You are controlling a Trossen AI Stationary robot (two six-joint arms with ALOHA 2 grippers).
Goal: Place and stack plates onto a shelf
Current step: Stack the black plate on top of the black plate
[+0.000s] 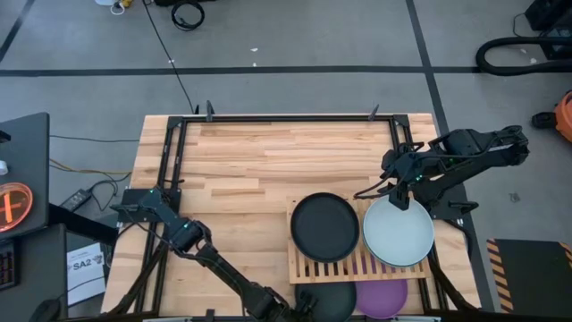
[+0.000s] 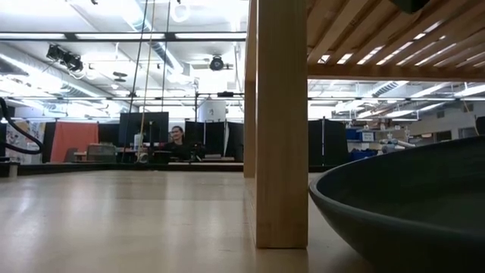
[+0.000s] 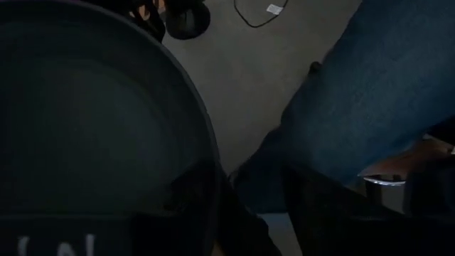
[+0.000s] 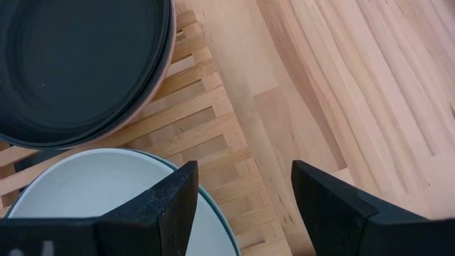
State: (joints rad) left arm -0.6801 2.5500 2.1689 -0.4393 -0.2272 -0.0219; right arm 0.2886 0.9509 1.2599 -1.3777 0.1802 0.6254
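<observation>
1. The black plate (image 1: 324, 226) and pale plate (image 1: 399, 232) lie on the shelf (image 1: 357, 266).
2. The right gripper (image 1: 399, 200) hovers over the pale plate's rim, fingers apart, empty.
3. The left gripper (image 1: 299, 307) is open and empty beside a dark plate (image 1: 332, 297); it probably goes on the shelf next.

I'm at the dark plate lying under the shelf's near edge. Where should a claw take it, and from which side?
Probably by its rim, from the table's near edge. The dark plate lies tilted, half tucked under the shelf, so only its near rim is exposed; the purple plate crowds one side. The left claw is beside it, the rim showing between its fingers. One finger under the lip, one on top, seems best.
</observation>
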